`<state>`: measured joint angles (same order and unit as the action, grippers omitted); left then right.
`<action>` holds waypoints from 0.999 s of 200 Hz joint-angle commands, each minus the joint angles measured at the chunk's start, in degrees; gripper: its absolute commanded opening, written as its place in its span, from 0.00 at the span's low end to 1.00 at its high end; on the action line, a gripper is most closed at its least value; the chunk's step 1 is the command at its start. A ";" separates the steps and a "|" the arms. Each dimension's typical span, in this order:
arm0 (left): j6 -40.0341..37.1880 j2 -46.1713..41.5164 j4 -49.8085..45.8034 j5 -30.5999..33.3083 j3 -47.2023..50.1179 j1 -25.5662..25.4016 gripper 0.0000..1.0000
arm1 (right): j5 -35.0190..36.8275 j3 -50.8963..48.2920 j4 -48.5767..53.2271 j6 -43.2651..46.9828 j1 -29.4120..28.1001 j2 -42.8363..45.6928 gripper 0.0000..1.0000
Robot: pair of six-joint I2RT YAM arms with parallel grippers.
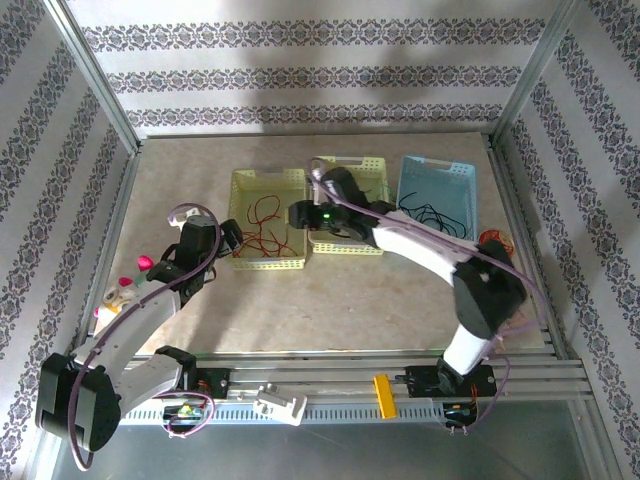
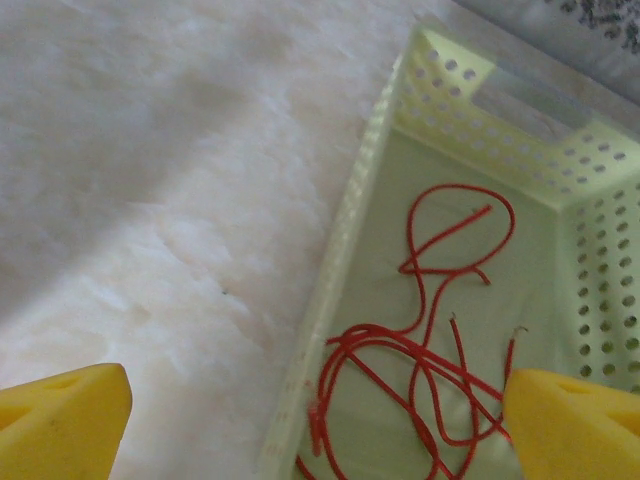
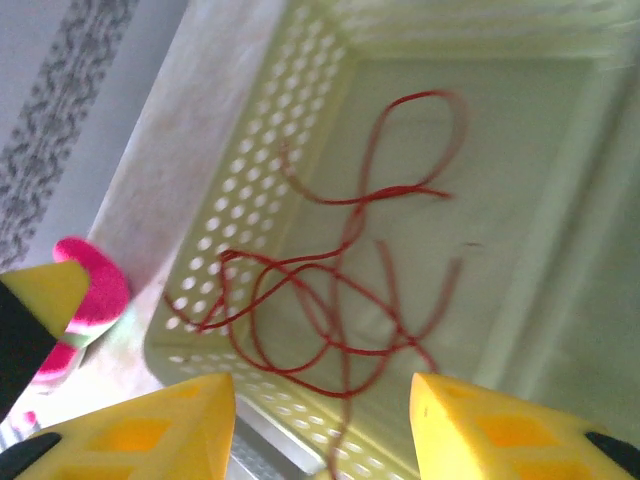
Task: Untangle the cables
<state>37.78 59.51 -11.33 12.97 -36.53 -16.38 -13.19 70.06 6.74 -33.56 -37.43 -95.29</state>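
Handling: red cable looks light, limp, snag-prone; take a free end.
Location: loose coils on floor of yellow-green basket; black cable in blue basket.
Right tool: above coils, jaws apart, empty.
Left tool: wide open over basket's rim, empty.
Room: walls hem the coils; bare desk beside basket lies free.
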 commanded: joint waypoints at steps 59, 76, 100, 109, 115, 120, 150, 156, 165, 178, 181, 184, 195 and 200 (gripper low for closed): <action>-4.51 4.46 9.24 -7.21 0.88 -1.77 0.94 | 21.51 -28.75 7.20 -4.70 18.76 35.27 0.51; -8.14 2.44 11.33 -5.51 1.70 -3.89 0.95 | 24.22 -33.22 9.76 -3.30 19.78 43.06 0.52; -10.93 -2.63 9.76 4.47 3.78 -8.35 0.96 | 24.36 -38.28 13.63 -1.11 19.90 50.93 0.54; -10.35 -4.96 7.16 9.32 4.89 -10.02 0.96 | 24.58 -39.34 15.96 -0.55 19.70 52.79 0.54; -9.46 -6.36 5.10 13.00 5.51 -11.29 0.96 | 25.18 -39.94 17.36 0.00 19.39 53.80 0.55; -8.43 -7.52 2.53 16.02 5.99 -12.41 0.97 | 26.20 -40.33 18.57 0.16 19.02 54.91 0.55; 4.22 -11.31 -15.25 28.35 7.22 -16.39 0.98 | 35.56 -42.85 20.18 1.70 17.54 60.46 0.57; 5.78 -11.43 -17.09 28.33 7.64 -16.45 0.98 | 38.42 -43.26 19.23 2.42 17.13 61.21 0.59; 7.05 -11.35 -18.52 28.17 8.57 -16.49 0.98 | 42.81 -44.21 16.29 4.40 16.50 62.37 0.63; 6.92 -11.01 -17.85 28.80 9.75 -16.49 1.00 | 48.31 -46.84 8.18 9.58 15.42 63.21 0.80; 6.37 -10.93 -17.19 28.98 9.99 -16.49 0.99 | 50.03 -48.18 4.90 11.66 14.94 63.21 0.91; 5.77 -10.81 -16.51 29.35 10.21 -16.49 0.99 | 51.23 -49.34 1.16 13.41 14.67 63.14 0.97; 3.06 -10.03 -14.03 31.64 10.43 -16.36 0.99 | 53.18 -54.68 -11.93 19.79 14.23 61.83 0.98; 1.65 -9.56 -12.91 32.86 10.30 -16.19 0.99 | 54.34 -56.21 -17.33 21.33 14.35 60.60 0.98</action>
<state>40.64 48.88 -23.11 38.35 -26.76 -32.21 29.54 21.32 13.26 -25.17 -22.13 -32.29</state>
